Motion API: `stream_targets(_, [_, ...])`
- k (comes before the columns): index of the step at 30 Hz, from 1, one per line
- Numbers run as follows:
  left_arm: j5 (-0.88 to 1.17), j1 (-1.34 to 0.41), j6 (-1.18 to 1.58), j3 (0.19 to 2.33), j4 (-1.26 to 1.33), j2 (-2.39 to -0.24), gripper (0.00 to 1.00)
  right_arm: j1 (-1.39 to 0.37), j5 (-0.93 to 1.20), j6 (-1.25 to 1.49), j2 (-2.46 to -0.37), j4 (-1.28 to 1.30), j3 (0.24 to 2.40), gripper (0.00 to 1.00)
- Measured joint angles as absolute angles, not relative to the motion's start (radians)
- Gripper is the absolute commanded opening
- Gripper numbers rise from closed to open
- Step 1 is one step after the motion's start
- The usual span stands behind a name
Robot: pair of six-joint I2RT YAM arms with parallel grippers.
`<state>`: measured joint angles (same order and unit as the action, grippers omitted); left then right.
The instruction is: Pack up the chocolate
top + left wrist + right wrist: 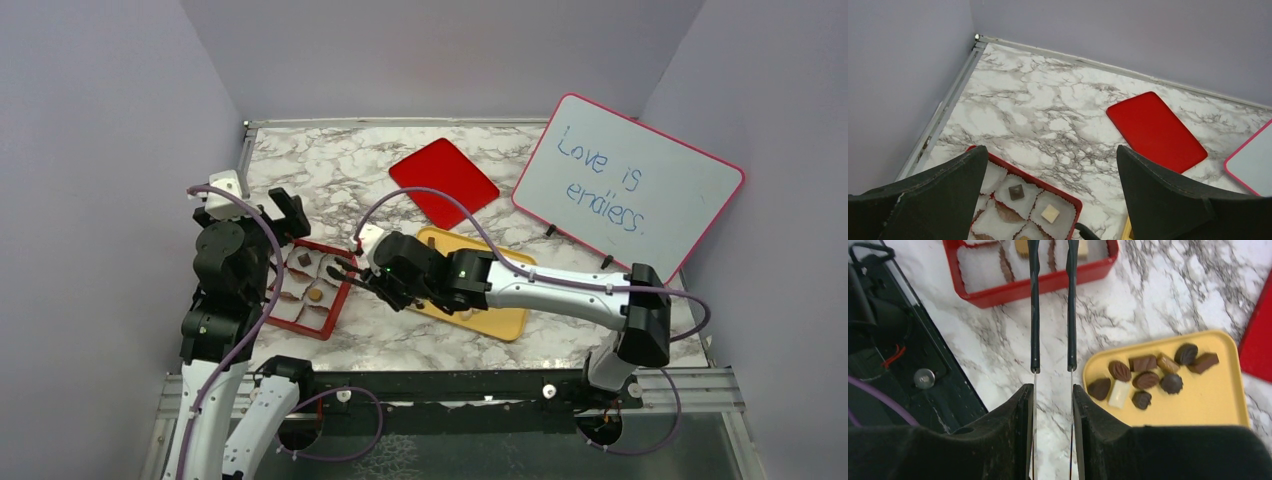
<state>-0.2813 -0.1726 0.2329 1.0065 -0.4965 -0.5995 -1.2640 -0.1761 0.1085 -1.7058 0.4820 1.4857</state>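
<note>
The chocolate shows as several dark brown, tan and white pieces (1145, 380) heaped on a yellow tray (1218, 410). A red box (341, 300) with white paper cups holds a dark square piece (1016, 192), a cream square piece (1050, 213) and a tan round piece (315, 295). My right gripper (1052, 390) is shut on a pair of thin tongs (1035, 315). The tongs reach over the box's near rim (1038, 285); their tips are cut off by the frame edge. My left gripper (1050, 150) is open and empty above the box's far left side.
A flat red lid (443, 180) lies behind the tray. A pink-framed whiteboard (628, 180) leans at the back right. The black base rail (908, 365) runs along the table's near edge. Grey walls close in the left and back sides.
</note>
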Motion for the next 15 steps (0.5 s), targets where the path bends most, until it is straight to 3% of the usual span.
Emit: stream_targets(15, [-0.121,-0.173,0.273,0.771,-0.391,-0.662,0.99,-1.264,-0.375,0.275,-1.394,0.702,1.203,0.38])
